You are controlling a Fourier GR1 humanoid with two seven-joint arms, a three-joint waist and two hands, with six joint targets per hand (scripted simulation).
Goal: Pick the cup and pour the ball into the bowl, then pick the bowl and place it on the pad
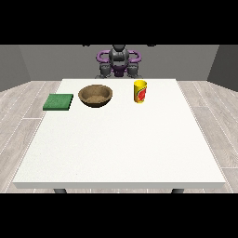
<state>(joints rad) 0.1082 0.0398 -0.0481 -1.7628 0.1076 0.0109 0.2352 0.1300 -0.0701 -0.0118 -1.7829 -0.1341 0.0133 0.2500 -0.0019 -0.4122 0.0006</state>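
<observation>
A yellow cup (140, 91) with a red mark stands upright on the white table (121, 148), right of centre near the far edge. Its inside is hidden, so no ball shows. To its left sits a brown wooden bowl (95, 96), which looks empty. A flat green pad (58, 102) lies at the table's left edge, left of the bowl. The hand at the view's left (104, 69) and the hand at the view's right (135, 69) are raised high, almost out of view at the top, behind the far edge and well away from all three things.
The robot's torso (119, 59) stands behind the middle of the far edge. A wide stretch of bare white tabletop runs from the objects to the near edge. Grey plank floor surrounds the table.
</observation>
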